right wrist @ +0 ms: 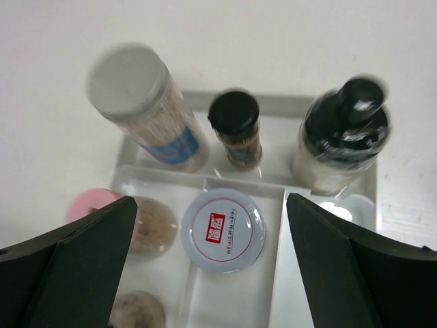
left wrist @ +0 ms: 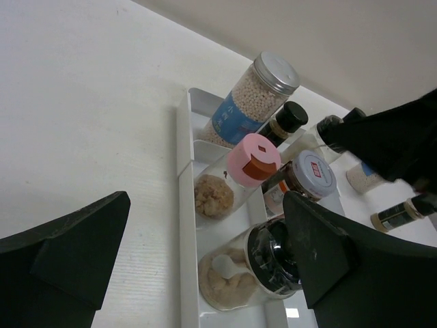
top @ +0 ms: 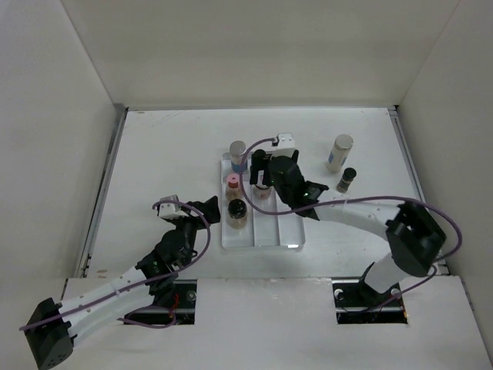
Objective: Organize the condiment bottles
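The right gripper point(right wrist: 212, 273), fingers spread wide, hides part of the tray point(top: 286, 235). The left gripper point(left wrist: 198, 273) is wide open too. Three condiment bottles point(right wrist: 224, 231) stand upright at the tray's far end, two more near the tabletop's far right corner.

**Three views on one divided tray**

The top external camera looks down from above and behind the arm bases, taking in the whole counter point(top: 162, 154) from afar. The left wrist camera sits low, close beside the white divided tray point(left wrist: 183, 205), looking along it at a tilt. The right wrist camera hangs close above, facing almost straight down. All three share the tray point(top: 262, 239) point(right wrist: 328, 205) and its jars.
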You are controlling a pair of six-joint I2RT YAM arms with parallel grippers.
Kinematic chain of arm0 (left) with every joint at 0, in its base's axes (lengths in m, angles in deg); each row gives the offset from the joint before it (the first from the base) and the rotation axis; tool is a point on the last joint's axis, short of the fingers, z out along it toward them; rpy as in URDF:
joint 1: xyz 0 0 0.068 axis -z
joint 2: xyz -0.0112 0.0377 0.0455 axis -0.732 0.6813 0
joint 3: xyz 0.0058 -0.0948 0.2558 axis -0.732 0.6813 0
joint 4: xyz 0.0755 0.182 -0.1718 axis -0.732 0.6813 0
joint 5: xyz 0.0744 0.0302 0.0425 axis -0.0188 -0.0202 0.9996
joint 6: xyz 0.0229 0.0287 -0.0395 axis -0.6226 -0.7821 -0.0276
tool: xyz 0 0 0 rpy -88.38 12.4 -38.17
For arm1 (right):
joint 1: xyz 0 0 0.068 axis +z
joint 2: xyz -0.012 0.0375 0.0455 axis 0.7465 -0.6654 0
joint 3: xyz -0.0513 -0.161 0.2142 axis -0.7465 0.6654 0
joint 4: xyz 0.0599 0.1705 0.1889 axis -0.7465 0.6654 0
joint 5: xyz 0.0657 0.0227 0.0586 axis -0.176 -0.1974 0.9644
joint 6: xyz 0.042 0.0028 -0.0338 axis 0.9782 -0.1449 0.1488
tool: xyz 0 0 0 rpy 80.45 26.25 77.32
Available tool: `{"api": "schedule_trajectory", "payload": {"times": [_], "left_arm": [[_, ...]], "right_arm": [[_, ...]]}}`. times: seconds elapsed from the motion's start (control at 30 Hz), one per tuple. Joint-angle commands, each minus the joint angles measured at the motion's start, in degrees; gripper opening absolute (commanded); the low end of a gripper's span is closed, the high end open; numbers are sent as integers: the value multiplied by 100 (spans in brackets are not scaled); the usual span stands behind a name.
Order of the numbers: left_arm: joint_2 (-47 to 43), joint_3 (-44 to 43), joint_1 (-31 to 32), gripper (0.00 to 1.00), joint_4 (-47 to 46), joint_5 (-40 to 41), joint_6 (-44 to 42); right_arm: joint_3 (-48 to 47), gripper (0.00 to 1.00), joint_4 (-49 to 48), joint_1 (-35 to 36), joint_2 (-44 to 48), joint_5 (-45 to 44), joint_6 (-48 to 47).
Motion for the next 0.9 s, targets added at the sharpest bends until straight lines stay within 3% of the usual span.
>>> {"api": "schedule_trajectory", "payload": {"times": [0.0,0.2,0.37,0.73,0.77,0.87], "left_arm": [[-6,93,65,98,-337,166,-44],[161,-12,-31,98,-328,236,-106],[126,-47,21,98,-302,316,-237],[12,-30,-5,98,-337,307,-387],[47,-39,-5,98,-337,307,-387],[73,-39,-22,98,-355,316,-396]], "right_arm": [[226,98,-198,-58,1226,-163,-74],[624,99,520,-1927,2345,-355,-12],[-228,100,1419,-3186,1425,-286,-441],[-976,100,1253,-3856,-176,1049,-355],[-1020,98,1183,-3873,-264,1137,-346],[-1021,76,867,-3856,-353,1112,-328]]}}
